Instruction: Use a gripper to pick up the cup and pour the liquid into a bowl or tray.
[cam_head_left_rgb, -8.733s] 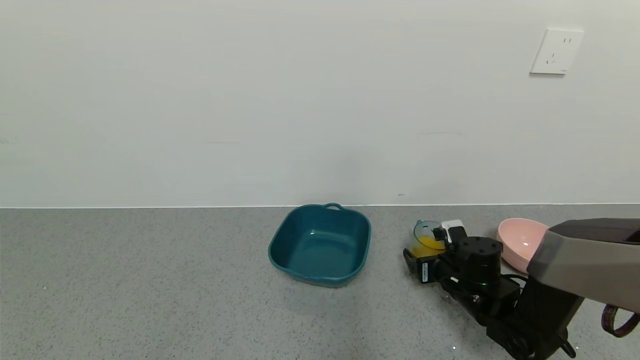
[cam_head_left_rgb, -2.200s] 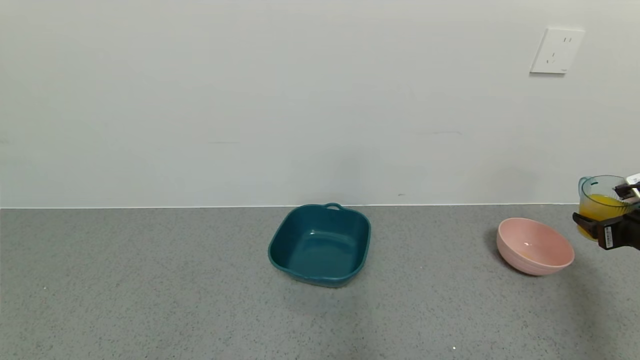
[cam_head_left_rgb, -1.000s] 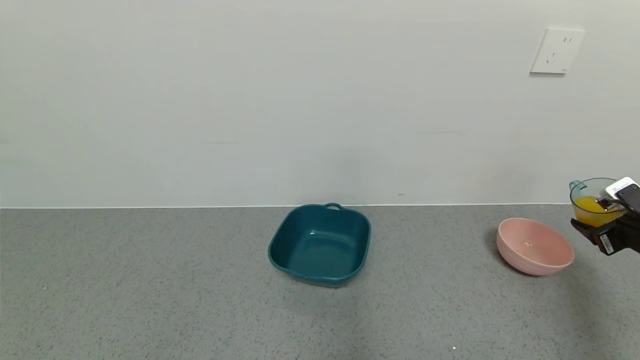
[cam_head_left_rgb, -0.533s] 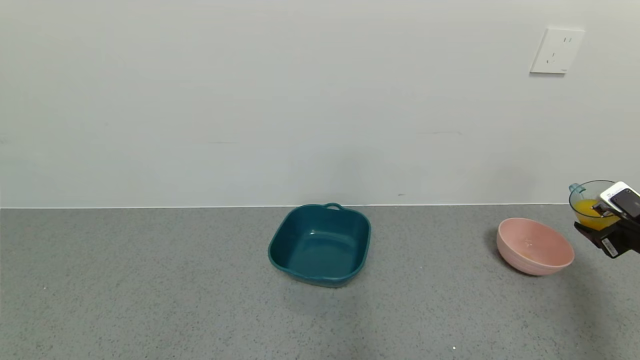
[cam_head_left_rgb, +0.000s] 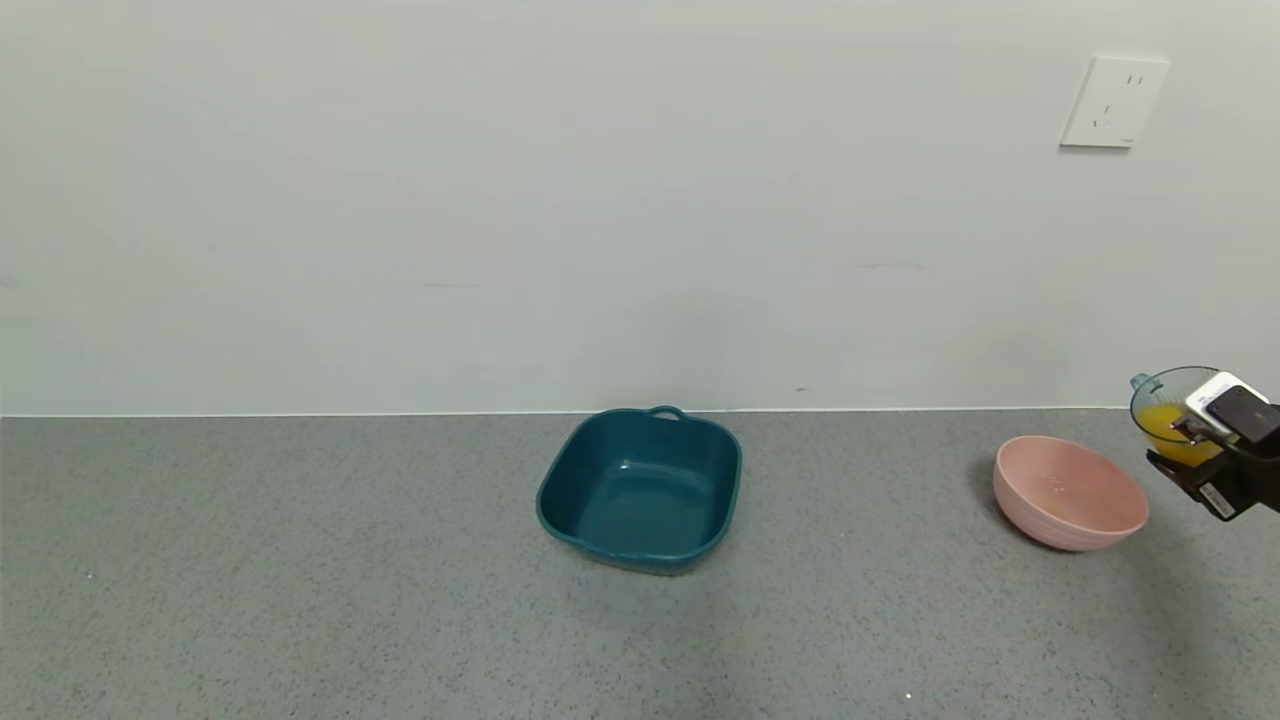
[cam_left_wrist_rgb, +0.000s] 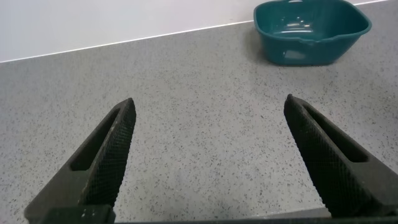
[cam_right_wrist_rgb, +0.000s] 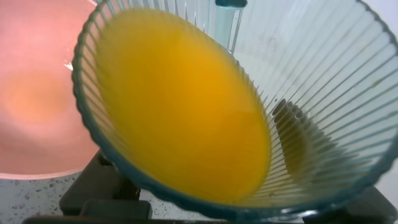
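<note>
My right gripper (cam_head_left_rgb: 1195, 452) is shut on the cup (cam_head_left_rgb: 1168, 412), a ribbed translucent blue-grey tumbler held in the air at the far right of the head view. The cup tilts toward the pink bowl (cam_head_left_rgb: 1068, 492), which sits on the counter just left of and below it. Orange-yellow liquid (cam_head_left_rgb: 1160, 421) lies against the lowered side of the cup. In the right wrist view the cup (cam_right_wrist_rgb: 311, 93) and its liquid (cam_right_wrist_rgb: 180, 106) fill the picture, with the pink bowl (cam_right_wrist_rgb: 31, 106) beside the cup's lower rim. My left gripper (cam_left_wrist_rgb: 208, 143) is open and empty over bare counter.
A dark teal square tray (cam_head_left_rgb: 641, 488) with a handle sits mid-counter near the wall; it also shows in the left wrist view (cam_left_wrist_rgb: 311, 28). A white wall socket (cam_head_left_rgb: 1113, 102) is high on the right. The grey speckled counter (cam_head_left_rgb: 300, 580) runs wide to the left.
The right gripper has carried the cup from beside the tray to the right of the pink bowl. Over the last second it has tilted the cup further toward the bowl and lowered it slightly.
</note>
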